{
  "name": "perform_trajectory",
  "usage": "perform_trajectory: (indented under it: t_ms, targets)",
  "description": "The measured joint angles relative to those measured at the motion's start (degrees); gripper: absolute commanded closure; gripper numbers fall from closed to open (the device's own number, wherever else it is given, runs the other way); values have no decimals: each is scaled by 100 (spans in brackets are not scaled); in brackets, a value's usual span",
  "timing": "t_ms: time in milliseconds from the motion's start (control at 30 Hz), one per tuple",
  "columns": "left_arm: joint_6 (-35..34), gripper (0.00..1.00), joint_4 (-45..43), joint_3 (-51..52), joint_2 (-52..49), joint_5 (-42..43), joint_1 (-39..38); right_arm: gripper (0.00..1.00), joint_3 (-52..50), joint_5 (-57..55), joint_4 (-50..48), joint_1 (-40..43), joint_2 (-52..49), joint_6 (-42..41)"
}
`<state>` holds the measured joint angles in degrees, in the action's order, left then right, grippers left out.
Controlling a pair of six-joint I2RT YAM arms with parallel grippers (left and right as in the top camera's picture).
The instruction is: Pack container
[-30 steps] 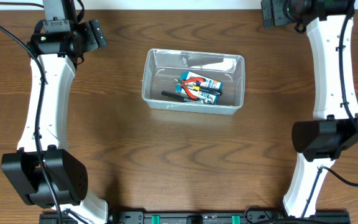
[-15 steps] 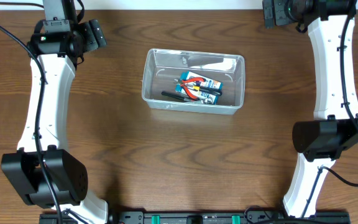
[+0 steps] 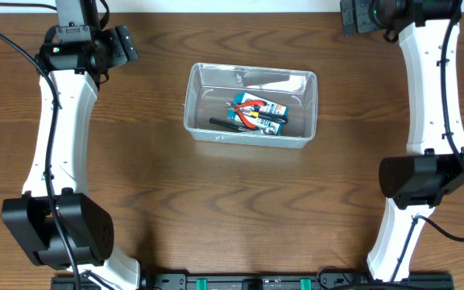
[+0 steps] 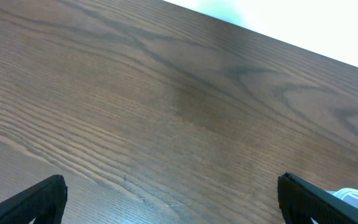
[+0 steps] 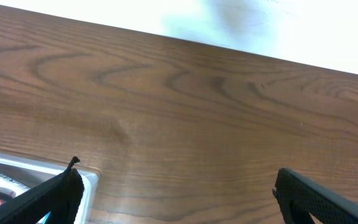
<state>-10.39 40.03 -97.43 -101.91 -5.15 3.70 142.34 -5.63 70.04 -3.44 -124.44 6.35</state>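
Spanning every view, the brown wooden surface (image 3: 232, 201) carries the clear container (image 3: 216, 93) near its middle, toward the far edge. The left claw (image 4: 173, 205) and right claw (image 5: 179, 199) are both spread wide, pinching nothing, over bare wood beyond the container's far corners. Inside the container lie a small blue-and-white box (image 3: 271, 109), a red-handled tool (image 3: 244, 111) and a black pen-like item (image 3: 224, 123).

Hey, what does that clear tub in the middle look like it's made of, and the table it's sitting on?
The container looks like clear, glossy plastic: its walls are see-through and its rim catches glints. The table looks like brown wood or wood-look laminate, with flowing grain and a smooth low sheen; I cannot tell which.
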Motion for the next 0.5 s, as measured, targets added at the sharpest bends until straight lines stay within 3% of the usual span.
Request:
perform_trajectory:
  t_ms: [267, 500]
  targets:
    - [0, 2, 0, 0, 0, 0, 0, 1, -74, 0, 24, -15, 413, -11]
    - [0, 2, 0, 0, 0, 0, 0, 1, -76, 0, -7, -109, 2208, -11]
